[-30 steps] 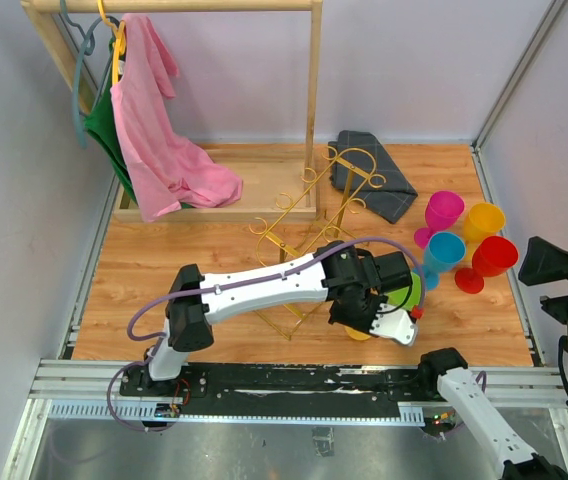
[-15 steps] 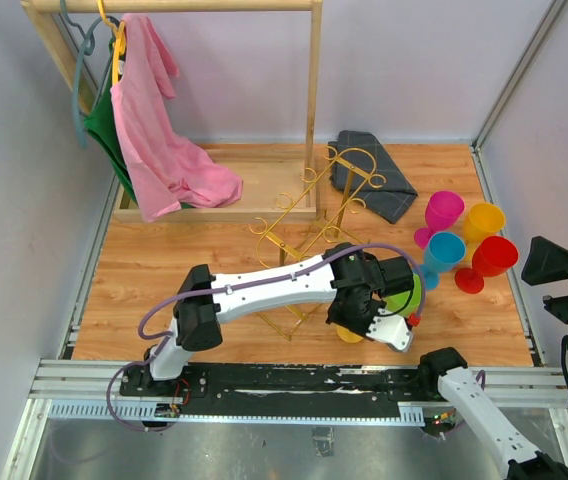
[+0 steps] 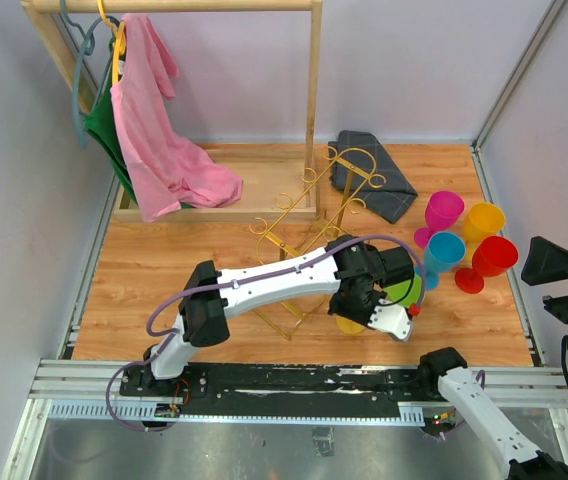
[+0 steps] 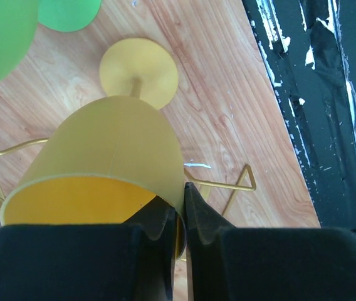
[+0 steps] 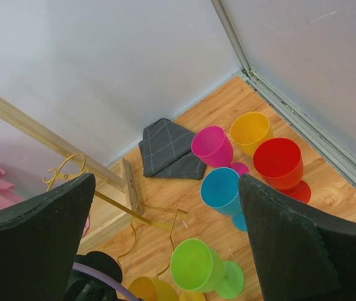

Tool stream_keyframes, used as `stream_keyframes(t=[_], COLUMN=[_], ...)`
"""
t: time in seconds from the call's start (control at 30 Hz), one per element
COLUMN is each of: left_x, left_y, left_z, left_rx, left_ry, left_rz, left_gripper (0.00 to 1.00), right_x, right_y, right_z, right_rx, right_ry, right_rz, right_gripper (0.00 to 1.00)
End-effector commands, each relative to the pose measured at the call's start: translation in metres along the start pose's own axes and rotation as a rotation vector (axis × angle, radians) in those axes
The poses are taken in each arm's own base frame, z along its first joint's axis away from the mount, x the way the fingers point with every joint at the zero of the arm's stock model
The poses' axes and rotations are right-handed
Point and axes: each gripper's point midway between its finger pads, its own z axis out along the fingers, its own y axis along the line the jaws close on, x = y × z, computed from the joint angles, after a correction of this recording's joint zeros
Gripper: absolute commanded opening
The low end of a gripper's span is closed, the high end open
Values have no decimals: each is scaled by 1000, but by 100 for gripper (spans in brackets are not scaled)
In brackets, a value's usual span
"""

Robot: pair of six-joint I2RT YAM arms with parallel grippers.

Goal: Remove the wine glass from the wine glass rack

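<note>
Wine glass [image 4: 112, 144] rim between left jaws

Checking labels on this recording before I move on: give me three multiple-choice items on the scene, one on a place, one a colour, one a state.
1. Where does the grey cloth lie?
A) on the table, right of the wooden clothes rack
B) hanging from a hanger
C) folded under a glass

2. What colour is the wine glass held by the left gripper?
A) red
B) blue
C) yellow

3. How is the right gripper?
A) shut on a glass
B) open, empty
C) shut on a cloth

Key: 1 A, it lies flat on the wood beside the post; 2 C, the pinched rim is yellow; 3 B, its jaws stand wide apart, nothing between.
</note>
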Motion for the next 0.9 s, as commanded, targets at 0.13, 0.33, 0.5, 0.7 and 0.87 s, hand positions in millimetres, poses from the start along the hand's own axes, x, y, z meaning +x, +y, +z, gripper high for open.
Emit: stream_keyframes(t=[0.13,0.33,0.5,0.7,0.87], left_x=[-2,-9,-20,-51,-87], left_y=[2,9,22,34,48], left_z=[-6,-17,-43,-97,-177], left_rx=[-9,-42,-129,-259,-451], left_ry=[-8,-34,-77,-206,-415], left_rz=[28,28,48,100,152], left_gripper=[43,56,59,60,61], right_x=[0,2,3,8,8], right_y=[-1,2,3,9,15], right_z=[2,5,6,14,21], right_rx=[8,1,-1,-7,-9], right_ry=[-3,6,9,21,19], right_rz=[9,5,-1,-10,-24], right_gripper=[98,98,99,99,99])
